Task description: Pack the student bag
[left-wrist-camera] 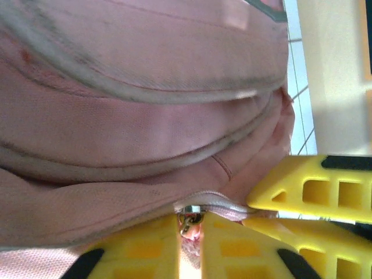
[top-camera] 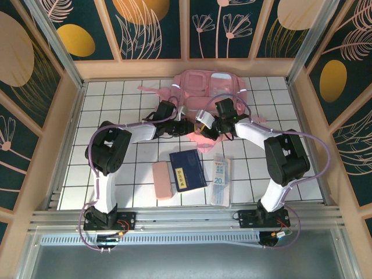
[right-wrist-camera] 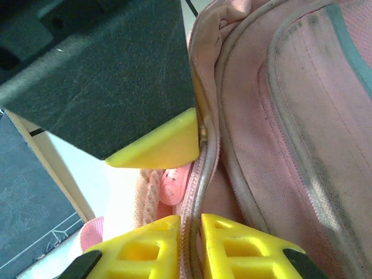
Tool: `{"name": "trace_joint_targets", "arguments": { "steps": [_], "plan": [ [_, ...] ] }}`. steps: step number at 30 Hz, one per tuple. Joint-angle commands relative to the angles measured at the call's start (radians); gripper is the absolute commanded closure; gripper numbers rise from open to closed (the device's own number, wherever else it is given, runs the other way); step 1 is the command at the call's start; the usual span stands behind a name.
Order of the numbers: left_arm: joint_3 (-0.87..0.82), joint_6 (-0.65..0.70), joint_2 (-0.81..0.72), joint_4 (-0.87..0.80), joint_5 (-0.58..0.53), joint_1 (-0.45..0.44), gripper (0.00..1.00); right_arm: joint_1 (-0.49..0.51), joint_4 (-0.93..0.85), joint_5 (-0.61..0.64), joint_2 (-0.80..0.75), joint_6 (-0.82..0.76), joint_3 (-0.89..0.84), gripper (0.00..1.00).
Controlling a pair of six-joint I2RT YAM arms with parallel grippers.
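The two arms cover the middle of the student bag (top-camera: 212, 87) in the top view, so its near half and full outline are hard to make out. Both wrist views are so close that the bag (left-wrist-camera: 145, 128) is cut off on most sides.

The bag lies flat on the white tiled table (top-camera: 116, 104), beyond the far edge of the dark blue book (top-camera: 187, 170). Its pocketed front faces up. Its long axis seems to run straight away from the book, with the zipped end nearest the book.

The bag is soft pink woven fabric (right-wrist-camera: 290, 116) with grey-edged curved seams and pale stripes. Its front pockets are matte and opaque.

The left gripper (top-camera: 186, 128) sits between book and bag. Its yellow ribbed jaws (left-wrist-camera: 190, 224) are pressed together on the bag's zip edge, at a small metal pull (left-wrist-camera: 187, 221). The right gripper (top-camera: 208, 129) is just beside it, also on the bag's book-side edge. Its jaws (right-wrist-camera: 190, 224) stand nearly together, on either side of the zip seam (right-wrist-camera: 203, 174).

A rounded pink pencil case (top-camera: 163, 180) lies just left of the book. A clear flat packet (top-camera: 221, 177) lies just right of it.
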Motion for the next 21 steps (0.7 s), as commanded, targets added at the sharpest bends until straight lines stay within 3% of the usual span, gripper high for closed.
{"name": "trace_joint_targets", "arguments": {
  "steps": [1,5,9,14,21],
  "plan": [
    [0.020,0.011,0.005,0.007,-0.019,-0.003,1.00,-0.006,0.040,0.004,-0.002,-0.016,0.003,0.83],
    [-0.007,0.034,-0.055,-0.011,-0.073,0.000,1.00,-0.008,0.060,0.071,-0.023,-0.038,-0.022,0.75],
    [-0.030,0.036,-0.118,-0.024,-0.094,0.006,1.00,-0.007,0.067,0.093,-0.033,-0.052,-0.026,0.75],
    [-0.027,-0.001,-0.143,-0.004,0.003,0.008,1.00,0.009,0.058,0.036,-0.028,-0.041,-0.009,0.59],
    [-0.068,-0.103,-0.166,0.108,0.107,0.009,1.00,0.023,0.050,0.039,-0.011,-0.083,0.007,0.60]
  ]
}}
